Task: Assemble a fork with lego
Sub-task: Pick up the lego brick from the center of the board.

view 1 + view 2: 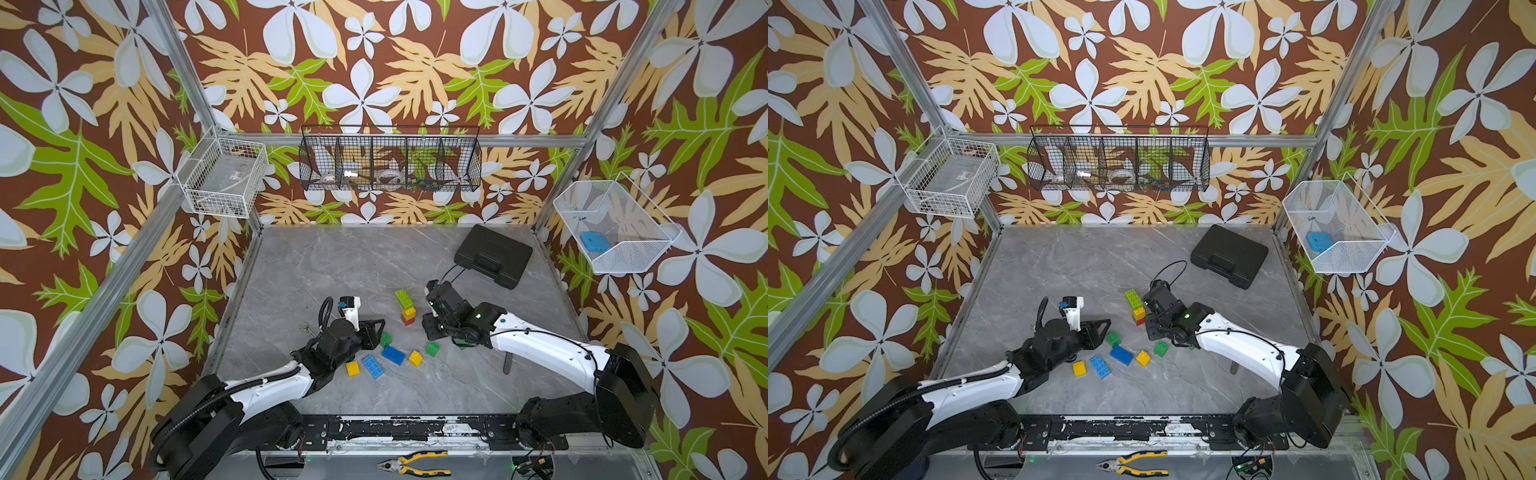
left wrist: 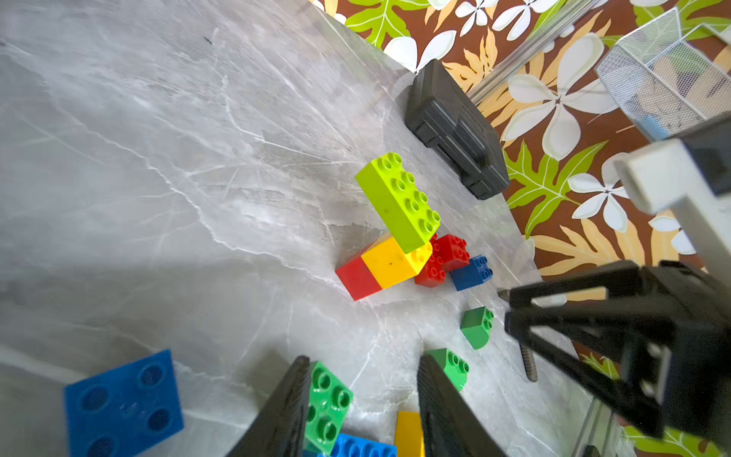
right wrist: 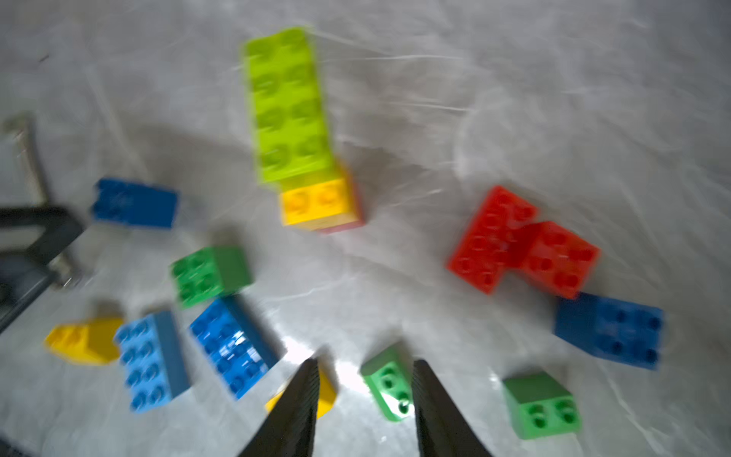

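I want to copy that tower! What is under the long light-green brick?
A yellow brick holds up one end, with a red brick beneath it on the table. About half of the yellow brick's top is covered.

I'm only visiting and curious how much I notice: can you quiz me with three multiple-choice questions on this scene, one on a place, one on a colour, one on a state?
1. Where is the black case?
A) in a wire basket
B) on the table, near its far right corner
C) between the jaws

2. What colour is the top brick of the stack?
A) red
B) blue
C) lime green

3. How is the stack?
A) standing on the table, no jaws on it
B) lifted in the air
C) split into single bricks

1 B: it lies on the grey tabletop.
2 C: lime green sits over yellow and red.
3 A: it stands upright, clear of both jaws.
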Robot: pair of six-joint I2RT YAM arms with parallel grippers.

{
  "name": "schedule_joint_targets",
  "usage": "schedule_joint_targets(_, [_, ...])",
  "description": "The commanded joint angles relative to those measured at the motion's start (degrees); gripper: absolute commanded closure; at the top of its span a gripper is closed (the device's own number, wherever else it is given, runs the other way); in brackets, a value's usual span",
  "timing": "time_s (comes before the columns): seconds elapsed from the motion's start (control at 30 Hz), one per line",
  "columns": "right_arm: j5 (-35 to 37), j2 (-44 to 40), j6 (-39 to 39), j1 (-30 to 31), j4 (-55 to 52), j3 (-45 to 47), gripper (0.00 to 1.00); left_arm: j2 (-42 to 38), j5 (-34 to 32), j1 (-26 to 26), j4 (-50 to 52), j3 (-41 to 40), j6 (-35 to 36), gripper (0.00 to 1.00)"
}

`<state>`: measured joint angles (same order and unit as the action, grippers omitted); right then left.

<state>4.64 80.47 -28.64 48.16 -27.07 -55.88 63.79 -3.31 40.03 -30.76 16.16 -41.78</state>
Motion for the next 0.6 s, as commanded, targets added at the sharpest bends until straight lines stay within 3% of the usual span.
schedule_joint_targets(0.0, [-1.6,1.7,10.6,5.6,0.9,-1.4,0.58,-3.9,-0.8,-2.9,-1.9,-3.1,-3.9,0.53])
schedule_joint_targets(0.13, [-7.3,6.5,17.3,7.5,1.7,-2.9,0.57,-8.7,3.9,-9.6,-2.8,-7.1,-6.0,0.52])
schedule_joint_targets(0.3, [-9.1,13.6,23.1,7.7,0.8,-7.1,0.48,-11.9,8.0,-15.5,-3.1,-9.8,-7.6,0.52])
schedule_joint_targets(0.57, [-9.3,20.6,26.3,8.7,0.6,-9.9,0.44,-9.1,10.6,-16.9,-6.6,-10.2,-8.7,0.52])
